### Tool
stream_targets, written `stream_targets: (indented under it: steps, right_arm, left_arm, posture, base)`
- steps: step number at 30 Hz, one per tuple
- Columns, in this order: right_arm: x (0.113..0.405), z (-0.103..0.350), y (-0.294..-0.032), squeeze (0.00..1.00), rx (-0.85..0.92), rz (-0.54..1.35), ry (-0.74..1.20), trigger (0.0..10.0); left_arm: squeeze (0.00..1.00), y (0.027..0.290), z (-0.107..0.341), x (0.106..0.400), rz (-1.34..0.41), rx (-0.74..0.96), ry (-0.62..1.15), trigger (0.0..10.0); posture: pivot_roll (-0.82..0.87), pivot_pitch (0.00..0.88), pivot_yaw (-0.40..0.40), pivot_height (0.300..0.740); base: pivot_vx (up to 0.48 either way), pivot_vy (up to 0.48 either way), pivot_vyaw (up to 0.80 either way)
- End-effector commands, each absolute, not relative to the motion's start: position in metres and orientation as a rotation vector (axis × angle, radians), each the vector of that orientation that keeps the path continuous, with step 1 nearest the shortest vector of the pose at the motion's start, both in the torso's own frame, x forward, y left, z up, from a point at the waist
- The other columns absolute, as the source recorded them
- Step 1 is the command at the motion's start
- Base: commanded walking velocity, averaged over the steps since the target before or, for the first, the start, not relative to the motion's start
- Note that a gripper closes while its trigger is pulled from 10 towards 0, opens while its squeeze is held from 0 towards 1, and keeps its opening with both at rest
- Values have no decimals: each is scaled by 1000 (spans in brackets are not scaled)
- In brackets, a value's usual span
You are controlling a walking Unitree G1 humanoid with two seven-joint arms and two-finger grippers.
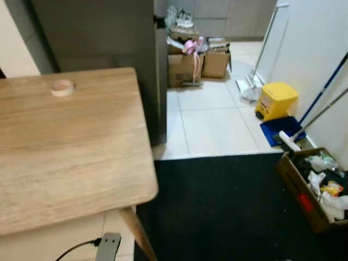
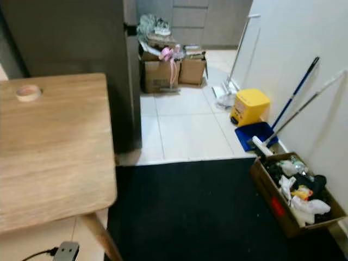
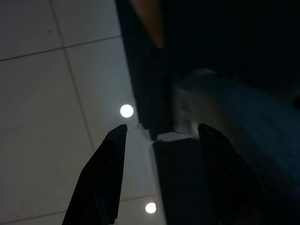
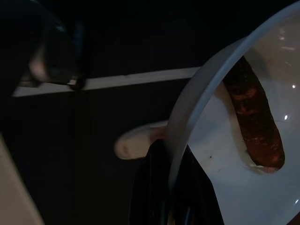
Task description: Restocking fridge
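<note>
One thin rim-pinch by the right gripper point(image 4: 171, 197) carries the white plate point(image 4: 234, 187) and sausage point(image 4: 255, 126), which could slide off; left gripper point(image 3: 161, 140) jaws gape empty.

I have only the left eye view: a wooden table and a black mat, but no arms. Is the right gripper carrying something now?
Observer: Yes. In the right wrist view, the right gripper is shut on the rim of a white dish.
Operator: Is there something in this dish?
Observer: One long reddish-brown piece of food lies inside it. I cannot tell what it is.
Operator: And the left gripper?
Observer: The left gripper is open and holds nothing. It hangs over pale floor tiles.
</note>
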State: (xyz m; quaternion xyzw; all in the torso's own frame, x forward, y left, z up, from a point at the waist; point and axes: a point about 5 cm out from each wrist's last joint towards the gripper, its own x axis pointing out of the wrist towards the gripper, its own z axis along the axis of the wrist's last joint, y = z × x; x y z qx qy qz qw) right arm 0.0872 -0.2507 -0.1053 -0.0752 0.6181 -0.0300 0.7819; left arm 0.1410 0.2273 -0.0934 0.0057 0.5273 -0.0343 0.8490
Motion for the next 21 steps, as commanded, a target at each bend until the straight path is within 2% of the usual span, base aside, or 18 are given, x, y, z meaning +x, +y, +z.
stream_targets:
  steps: [1, 18, 21]
  right_arm:
    - [85, -107, -247, 0, -158, -48, 1346, 10000]
    - [85, -109, -238, 0, -112, -26, 1356, 10000]
    - [90, -109, -234, 0, -109, -23, 1350, 10000]
  left_arm:
    - [0, 228, -95, 136, -75, 20, 1128, 10000]
    - [0, 226, -94, 140, -79, 13, 1109, 10000]
    - [0, 225, -94, 141, -89, 14, 1110, 10000]
  posture:
    - [29, 30, -72, 740]
    - [0, 25, -62, 740]
    - [-4, 27, -64, 740]
  base:
    - [0, 0, 0]
    - [0, 0, 0]
    - [0, -361, 0]
